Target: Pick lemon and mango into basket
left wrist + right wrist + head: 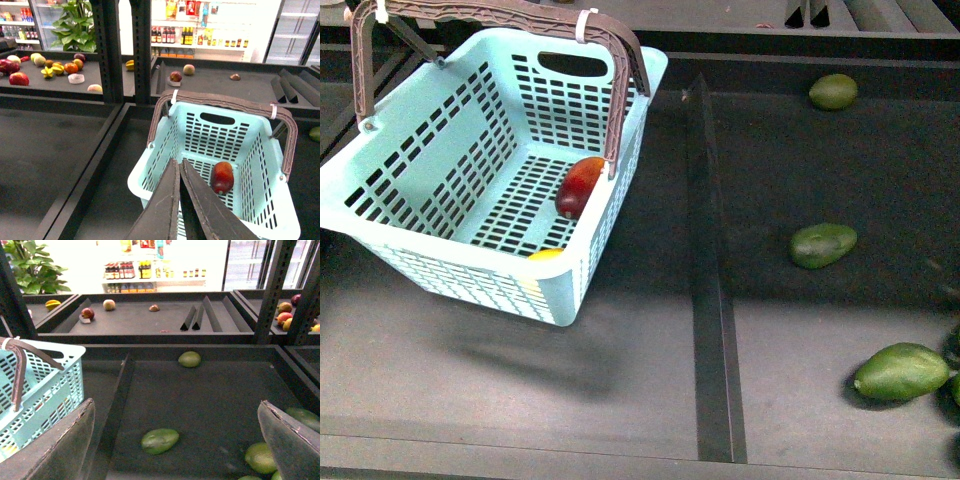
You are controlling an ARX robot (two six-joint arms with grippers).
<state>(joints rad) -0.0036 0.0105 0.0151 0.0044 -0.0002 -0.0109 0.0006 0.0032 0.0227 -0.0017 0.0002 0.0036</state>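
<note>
Where the front view looks down on the dark shelf, the basket (pixel 470 190) sits at left w/ brown handles (pixel 500 15) folded up over it; the mango (pixel 579 186) lies on its slotted floor near the right wall, and the lemon (pixel 546 255) shows only as a yellow sliver at the near right corner, mostly hidden by the rim. A raised divider (pixel 712 270) runs front to back just right of the basket; beyond it three green fruits (pixel 823 244) lie well apart on the right section. No arm visible in this view. Left wrist view: left gripper (pixel 179 167) hangs above the basket (pixel 250 150), jaws pressed together w/ nothing between them; mango (pixel 222 177) on the basket floor beside the tips, apart from them; lemon not seen here. Far shelves carry mixed fruit, a leafy plant (pixel 75 25) behind. Right wrist view: right gripper (pixel 175 440) has jaws spread wide, holding nothing, over the right section w/ green fruits (pixel 160 440) below; basket's (pixel 50 385) corner and one handle at the edge; mango and lemon can't be made out here.
</note>
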